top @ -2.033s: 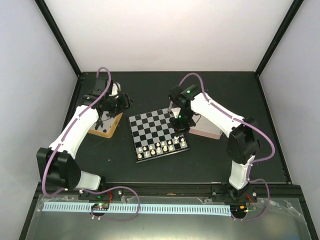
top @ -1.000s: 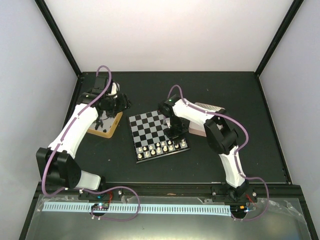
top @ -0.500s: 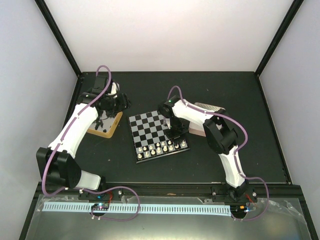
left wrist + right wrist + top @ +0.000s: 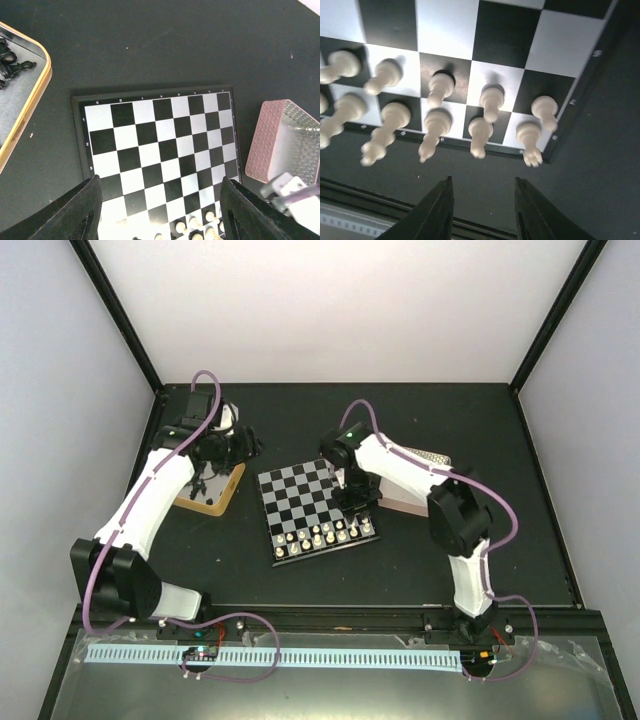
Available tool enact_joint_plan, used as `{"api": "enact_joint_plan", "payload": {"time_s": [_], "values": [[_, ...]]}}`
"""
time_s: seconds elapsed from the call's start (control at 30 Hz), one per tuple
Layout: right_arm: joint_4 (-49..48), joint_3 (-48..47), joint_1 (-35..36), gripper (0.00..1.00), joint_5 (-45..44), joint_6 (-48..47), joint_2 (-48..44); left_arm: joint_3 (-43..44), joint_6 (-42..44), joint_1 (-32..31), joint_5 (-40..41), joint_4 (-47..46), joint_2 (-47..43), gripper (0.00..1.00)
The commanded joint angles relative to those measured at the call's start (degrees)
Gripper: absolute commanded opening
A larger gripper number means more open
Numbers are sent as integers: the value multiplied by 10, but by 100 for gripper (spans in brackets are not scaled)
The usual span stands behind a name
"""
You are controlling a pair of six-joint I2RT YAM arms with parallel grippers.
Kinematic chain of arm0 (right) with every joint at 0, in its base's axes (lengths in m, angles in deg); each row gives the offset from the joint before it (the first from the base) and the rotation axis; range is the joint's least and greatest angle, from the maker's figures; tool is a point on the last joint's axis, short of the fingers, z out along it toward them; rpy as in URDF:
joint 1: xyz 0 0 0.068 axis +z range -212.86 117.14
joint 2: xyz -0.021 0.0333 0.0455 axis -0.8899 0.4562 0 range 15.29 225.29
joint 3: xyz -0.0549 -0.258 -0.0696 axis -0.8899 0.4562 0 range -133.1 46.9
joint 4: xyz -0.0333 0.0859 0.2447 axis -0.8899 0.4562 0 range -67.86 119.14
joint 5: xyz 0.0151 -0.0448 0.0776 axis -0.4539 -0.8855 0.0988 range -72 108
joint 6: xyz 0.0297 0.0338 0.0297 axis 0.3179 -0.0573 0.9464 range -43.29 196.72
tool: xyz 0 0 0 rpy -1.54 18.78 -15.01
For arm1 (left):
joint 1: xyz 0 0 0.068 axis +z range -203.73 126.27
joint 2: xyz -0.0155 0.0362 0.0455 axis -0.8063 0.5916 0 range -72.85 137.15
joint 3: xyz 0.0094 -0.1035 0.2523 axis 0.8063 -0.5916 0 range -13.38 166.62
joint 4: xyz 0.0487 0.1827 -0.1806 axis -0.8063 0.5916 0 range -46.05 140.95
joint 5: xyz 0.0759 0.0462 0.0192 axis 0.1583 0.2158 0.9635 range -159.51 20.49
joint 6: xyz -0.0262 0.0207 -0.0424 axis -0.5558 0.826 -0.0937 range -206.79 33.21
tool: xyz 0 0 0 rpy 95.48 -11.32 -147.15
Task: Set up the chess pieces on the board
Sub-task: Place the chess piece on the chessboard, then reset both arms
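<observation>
The board [image 4: 305, 502] lies at the table's middle, and it also shows in the left wrist view [image 4: 160, 135]. Cream-white chess pieces [image 4: 322, 535] stand in two rows along its near edge; the right wrist view shows them close up [image 4: 437, 122]. Black pieces [image 4: 12, 65] lie in the gold-rimmed tin [image 4: 222, 502] at the left. My left gripper [image 4: 240, 443] hovers over the tin's far edge, open and empty, jaws wide [image 4: 161, 180]. My right gripper [image 4: 355, 502] hangs over the board's right near corner, open and empty [image 4: 484, 180].
The pink square tray [image 4: 408, 505] sits right of the board, partly under my right arm; it also shows in the left wrist view [image 4: 285, 145]. Black frame rails border the table. Dark table surface [image 4: 485, 170] runs past the board's near edge.
My right arm has swung its elbow and brought the gripper over the board's right near corner, where it now holds almost still. My left arm has barely moved.
</observation>
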Motion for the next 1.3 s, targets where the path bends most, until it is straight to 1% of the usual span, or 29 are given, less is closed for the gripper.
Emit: {"api": "enact_joint_plan", "payload": {"time_s": [0.0, 0.1, 0.27, 0.37, 0.43, 0.5, 0.57, 0.67, 0.77, 1.0, 1.13, 1.27], "values": [[-1, -25, 2, 37, -37, 44, -85, -3, 23, 4, -20, -2, -47, 67], [-64, -3, 2, 38, -69, 64, -132, -42, 39, 4, -19, -29, -101, 69], [-193, 96, 2, 40, -163, 99, -241, -136, 48, 3, -28, -100, -220, 71], [-267, 178, 1, 46, -215, 126, -328, -188, 52, 2, -41, -134, -301, 75], [-323, 243, 2, 52, -246, 138, -396, -221, 57, 2, -38, -150, -357, 78], [-372, 306, 0, 60, -272, 147, -470, -242, 64, 2, -26, -153, -411, 88], [-396, 353, -1, 69, -293, 158, -538, -252, 69, 2, -10, -149, -459, 97], [-399, 401, -1, 78, -316, 158, -628, -251, 85, 2, 14, -115, -516, 99], [-357, 423, -1, 85, -355, 170, -705, -249, 92, 2, 37, -77, -558, 99], [-262, 425, -1, 91, -419, 189, -852, -230, 126, 2, 58, -24, -634, 99], [-258, 436, -1, 99, -394, 160, -923, -224, 122, 2, 36, -17, -644, 99], [-262, 444, -1, 100, -369, 145, -971, -218, 114, 2, 31, -15, -646, 99]]}}
